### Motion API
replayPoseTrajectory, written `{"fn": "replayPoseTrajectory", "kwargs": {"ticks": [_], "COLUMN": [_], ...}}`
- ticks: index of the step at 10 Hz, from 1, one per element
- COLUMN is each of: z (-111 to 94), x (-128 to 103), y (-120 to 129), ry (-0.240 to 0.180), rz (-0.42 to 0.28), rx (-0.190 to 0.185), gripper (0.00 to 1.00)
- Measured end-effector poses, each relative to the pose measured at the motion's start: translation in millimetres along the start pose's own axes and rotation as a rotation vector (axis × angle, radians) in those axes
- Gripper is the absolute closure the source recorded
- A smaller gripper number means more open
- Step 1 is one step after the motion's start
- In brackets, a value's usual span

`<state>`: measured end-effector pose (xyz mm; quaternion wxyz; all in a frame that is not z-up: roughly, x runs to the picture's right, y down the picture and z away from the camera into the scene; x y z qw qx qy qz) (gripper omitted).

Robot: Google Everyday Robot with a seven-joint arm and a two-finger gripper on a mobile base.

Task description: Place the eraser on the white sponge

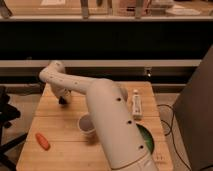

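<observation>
Gripper down at the table's far left, a dark tip at the end of the white arm, low over or touching the wooden table. Cannot tell what state it is in. No eraser or sponge to be made out; the arm and the dark tip cover the spot beneath them, and either could lie hidden there.

Counted on the table: one orange carrot near the front left corner, lying alone, well apart from the gripper. One white cup near the middle, just beside the arm's left flank. One white tube lying lengthwise toward the right edge, on the far side of the arm. One green bowl at the front right, mostly hidden behind the arm, only a curved green sliver showing.

One arm, bulky and white, running from the lower middle up and left across the table, bending at a rounded elbow near the far left edge and dropping to the dark tip. Blocks much of the table's middle and right front.

Around the table: a dark counter front behind, a black chair at the left edge, a dark panel at the right, and a cable trailing on the floor beside the table's right side.
</observation>
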<state>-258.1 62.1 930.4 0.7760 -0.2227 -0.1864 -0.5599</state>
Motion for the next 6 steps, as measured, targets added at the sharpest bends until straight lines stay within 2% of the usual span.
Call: {"fn": "replayPoseTrajectory", "kwargs": {"ticks": [6], "z": [-6], "x": [-10], "y": [16], "ry": [0.014], "rz": [-0.01], "rx": [0.0], "gripper": [0.99]}}
